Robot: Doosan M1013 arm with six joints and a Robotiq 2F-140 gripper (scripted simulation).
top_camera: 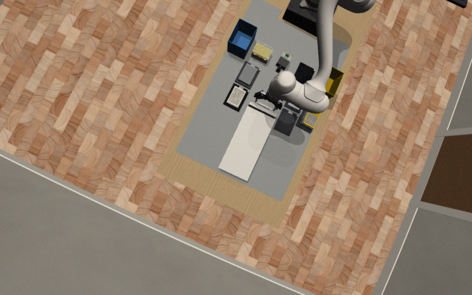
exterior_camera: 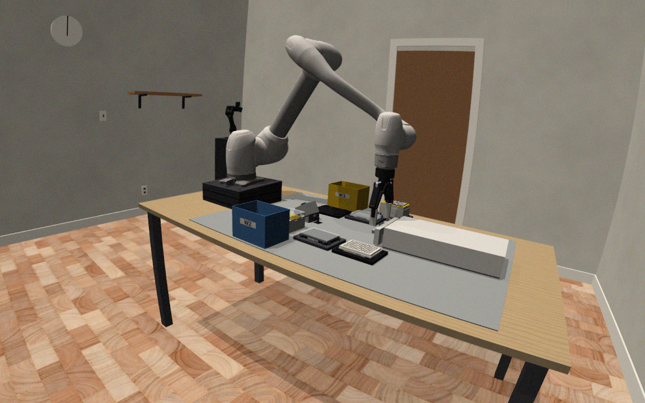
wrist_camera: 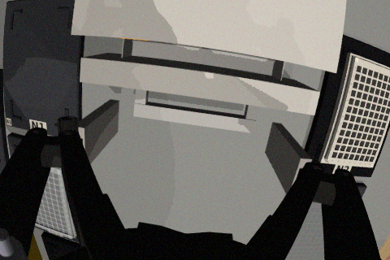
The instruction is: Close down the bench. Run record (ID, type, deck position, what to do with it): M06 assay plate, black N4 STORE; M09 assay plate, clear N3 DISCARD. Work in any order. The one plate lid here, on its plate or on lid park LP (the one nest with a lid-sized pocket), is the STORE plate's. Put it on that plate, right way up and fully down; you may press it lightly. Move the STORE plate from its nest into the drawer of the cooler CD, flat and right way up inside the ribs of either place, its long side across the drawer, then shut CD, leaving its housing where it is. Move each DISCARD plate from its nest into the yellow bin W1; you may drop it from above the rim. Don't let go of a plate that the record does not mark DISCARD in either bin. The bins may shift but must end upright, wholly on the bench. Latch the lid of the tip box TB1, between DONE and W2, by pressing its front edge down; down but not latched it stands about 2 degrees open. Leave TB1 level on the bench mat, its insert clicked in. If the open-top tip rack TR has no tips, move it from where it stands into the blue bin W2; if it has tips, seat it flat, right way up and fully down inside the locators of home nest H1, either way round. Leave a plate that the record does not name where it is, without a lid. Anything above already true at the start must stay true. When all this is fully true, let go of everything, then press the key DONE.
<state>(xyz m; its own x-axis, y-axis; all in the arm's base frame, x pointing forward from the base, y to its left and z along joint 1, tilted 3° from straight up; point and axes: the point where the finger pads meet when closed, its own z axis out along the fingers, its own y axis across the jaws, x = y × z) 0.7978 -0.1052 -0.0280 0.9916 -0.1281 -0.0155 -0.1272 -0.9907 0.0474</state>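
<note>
Jaws spread wide and empty, the gripper [wrist_camera: 197,174] hovers over the drawer handle [wrist_camera: 197,104] of cooler CD [exterior_camera: 445,244], mid-worktop. The handle looks rigid and narrow; grip its centre.

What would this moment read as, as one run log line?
hand: open, empty | position: low at cooler CD drawer front | drawer: slightly open | plates: none moved
</note>
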